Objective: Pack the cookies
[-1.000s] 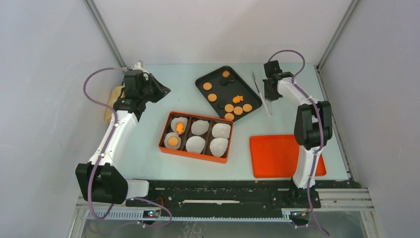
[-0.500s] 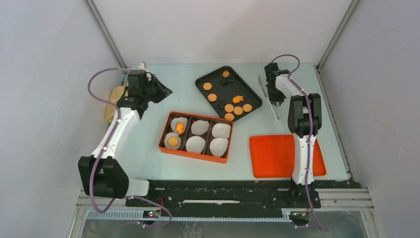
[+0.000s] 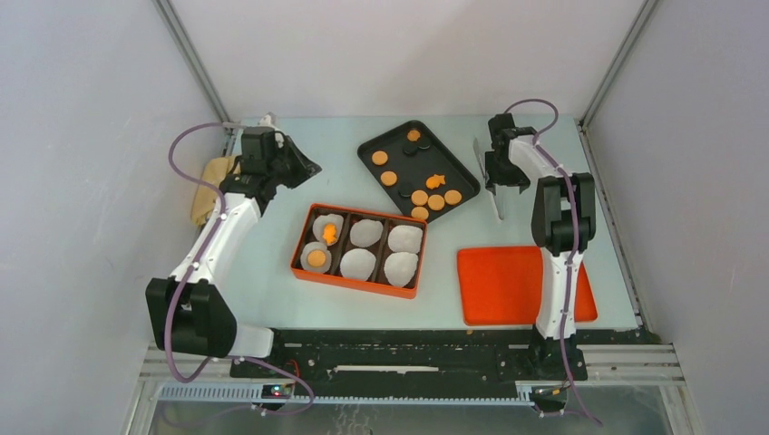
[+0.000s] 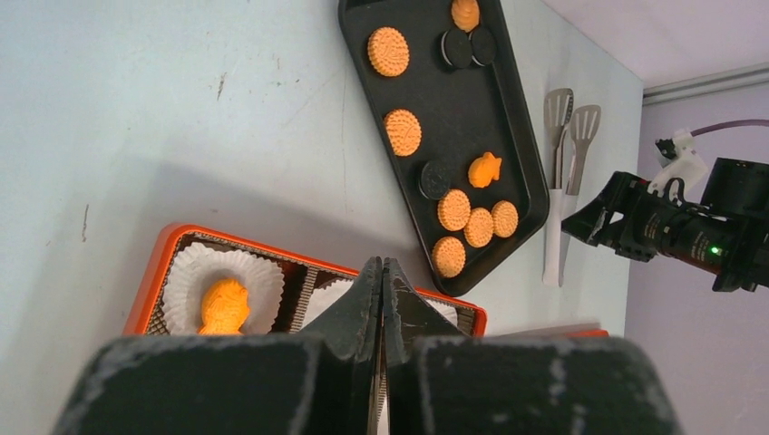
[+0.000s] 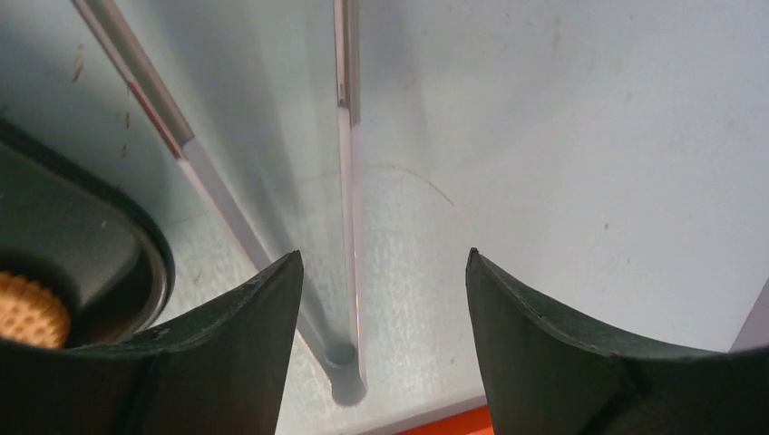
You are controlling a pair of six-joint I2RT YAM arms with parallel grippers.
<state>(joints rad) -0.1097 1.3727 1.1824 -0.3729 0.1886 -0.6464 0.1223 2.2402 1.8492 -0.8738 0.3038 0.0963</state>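
Right wrist: cookie [image 5: 27, 308] outside fingers [image 5: 562, 353]

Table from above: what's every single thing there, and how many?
black tray: one, far middle of the table.
cookies on the tray: eleven; six round orange, one orange fish, one other orange shape, three dark.
box: one, orange, six sections, table's middle.
paper cups: six, white, one per section.
cookies in the box: two, orange, left sections.
tongs: one, silver, right of tray.
flat lid: one, orange, near right.
tan thing: one, far left edge.
left pincer: black, shut, empty.
right pincer: black, open around the tongs.
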